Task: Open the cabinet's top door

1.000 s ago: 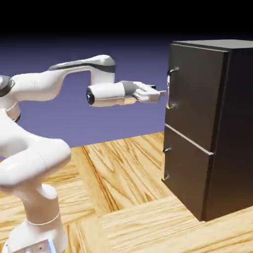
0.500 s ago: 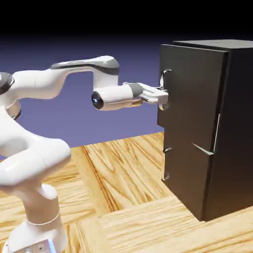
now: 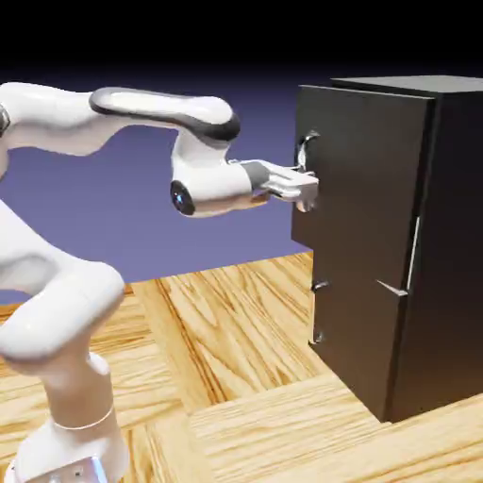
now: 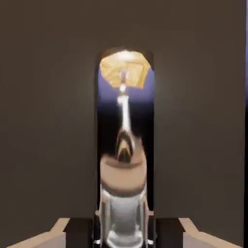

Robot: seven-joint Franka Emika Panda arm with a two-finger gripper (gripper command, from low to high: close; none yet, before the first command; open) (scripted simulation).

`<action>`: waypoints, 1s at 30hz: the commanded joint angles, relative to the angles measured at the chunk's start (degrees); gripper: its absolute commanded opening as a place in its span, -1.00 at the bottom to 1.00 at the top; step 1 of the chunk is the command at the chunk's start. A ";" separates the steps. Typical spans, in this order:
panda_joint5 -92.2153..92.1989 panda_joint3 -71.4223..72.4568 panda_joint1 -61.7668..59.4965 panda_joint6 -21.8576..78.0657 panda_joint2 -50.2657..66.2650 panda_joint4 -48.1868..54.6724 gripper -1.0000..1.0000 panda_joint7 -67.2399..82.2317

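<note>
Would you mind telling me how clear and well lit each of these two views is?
Exterior view: sharp and evenly lit; the black cabinet shows little surface detail, and the gripper is crisp. Hand view: dim and soft, the silver handle fills the lower middle, blurred, its polished surface mirroring wood and blue-violet.

Tall matte black cabinet (image 3: 443, 245) upright at bench's right edge; top door (image 3: 363, 179) swung ajar, silver bar handle (image 3: 304, 151) vertical.
</note>
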State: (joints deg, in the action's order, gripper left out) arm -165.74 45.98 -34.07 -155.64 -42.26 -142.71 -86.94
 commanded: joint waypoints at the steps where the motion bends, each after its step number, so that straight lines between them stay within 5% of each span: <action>1: -0.35 -1.93 2.08 -0.19 1.03 -0.21 -1.00 1.82; 14: 28.19 -25.32 20.98 11.35 -5.16 -14.13 -1.00 -11.08; 30: 68.07 -51.44 21.93 36.24 -11.55 -21.89 -1.00 -23.95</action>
State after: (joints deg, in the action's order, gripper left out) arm -97.77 -5.46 -12.14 -119.46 -53.81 -164.60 -110.85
